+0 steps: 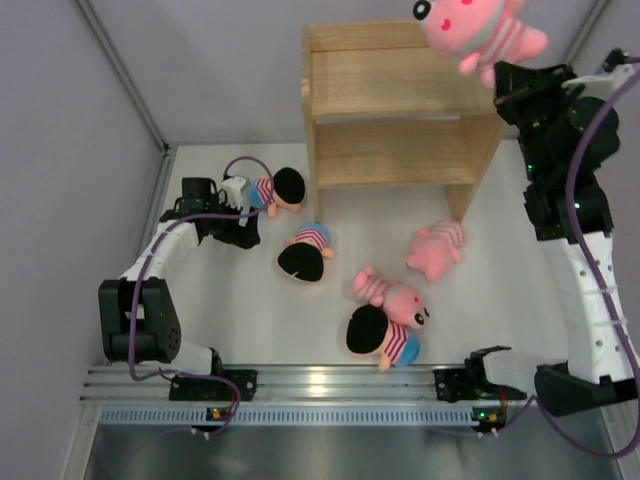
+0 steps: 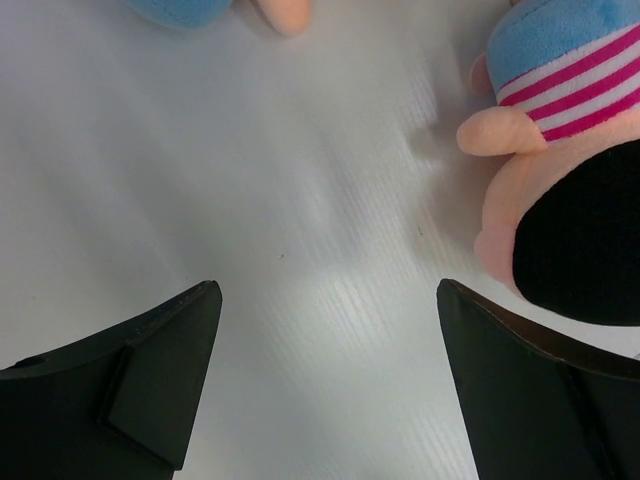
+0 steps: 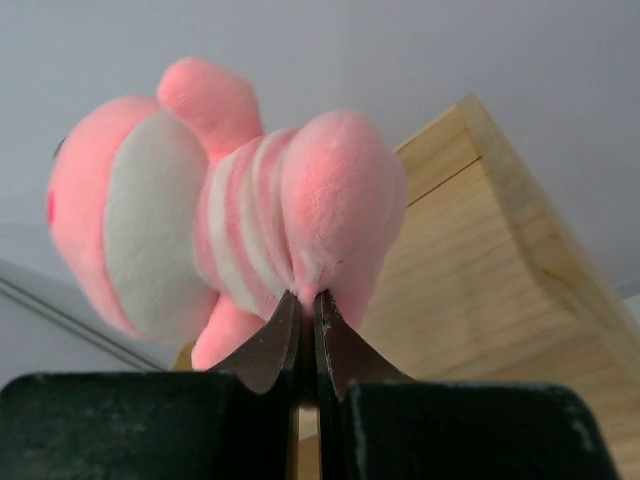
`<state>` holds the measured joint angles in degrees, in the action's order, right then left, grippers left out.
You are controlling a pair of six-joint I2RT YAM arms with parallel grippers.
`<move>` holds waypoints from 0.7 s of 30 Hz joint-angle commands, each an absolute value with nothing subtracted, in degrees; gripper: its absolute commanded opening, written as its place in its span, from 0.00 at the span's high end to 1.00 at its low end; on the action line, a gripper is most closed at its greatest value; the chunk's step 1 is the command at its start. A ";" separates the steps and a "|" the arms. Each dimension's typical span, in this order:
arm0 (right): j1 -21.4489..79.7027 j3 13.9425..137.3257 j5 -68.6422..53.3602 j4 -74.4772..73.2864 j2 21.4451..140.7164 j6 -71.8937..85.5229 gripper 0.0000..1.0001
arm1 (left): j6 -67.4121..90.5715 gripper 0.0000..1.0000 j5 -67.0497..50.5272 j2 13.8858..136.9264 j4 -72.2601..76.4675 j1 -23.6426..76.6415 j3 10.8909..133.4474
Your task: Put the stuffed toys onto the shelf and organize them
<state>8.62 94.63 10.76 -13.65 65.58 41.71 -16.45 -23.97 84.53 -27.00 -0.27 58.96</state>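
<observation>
The wooden two-tier shelf point(image 1: 400, 80) stands at the back; both tiers are bare. My right gripper point(image 1: 500, 72) is shut on a pink striped toy point(image 1: 478, 30), pinching its rear point(image 3: 330, 215) high above the shelf's top right corner point(image 3: 500, 250). My left gripper point(image 1: 238, 222) is open and empty, low over the table at the left, beside a doll point(image 1: 278, 188). A second doll point(image 1: 305, 252) lies to its right and shows in the left wrist view point(image 2: 570, 190). A third doll point(image 1: 382, 335) and two pink toys point(image 1: 392, 295) point(image 1: 437, 247) lie on the table.
Grey walls enclose the white table point(image 1: 230, 320) on the left and at the back. A metal rail point(image 1: 330, 385) carries the arm bases along the near edge. The right arm point(image 1: 585, 270) stands tall at the right edge.
</observation>
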 commanded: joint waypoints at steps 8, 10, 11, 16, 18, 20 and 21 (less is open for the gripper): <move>22.93 92.55 39.09 0.86 72.42 55.27 1.00 | -17.05 0.05 -23.03 82.70 -27.33 -0.26 59.94; 23.73 92.37 41.65 1.05 73.30 58.79 1.00 | -16.88 0.05 -23.11 82.97 -27.25 -0.35 59.94; 24.60 92.55 42.44 0.97 73.82 59.32 1.00 | -16.87 0.05 -23.12 82.88 -27.25 -0.35 59.94; 26.63 94.13 44.56 0.18 76.72 60.55 0.83 | -17.23 0.05 -22.77 82.88 -27.25 -0.26 59.85; 26.63 93.61 44.47 0.18 76.90 62.65 0.75 | -17.23 0.05 -22.68 82.88 -27.25 -0.26 59.77; 26.63 92.47 44.82 -1.59 76.38 65.29 0.75 | -17.32 0.05 -22.68 82.79 -27.33 -0.35 59.77; 26.63 90.98 44.82 -0.97 75.68 65.22 0.75 | -17.40 0.05 -22.68 82.79 -27.25 -0.26 59.77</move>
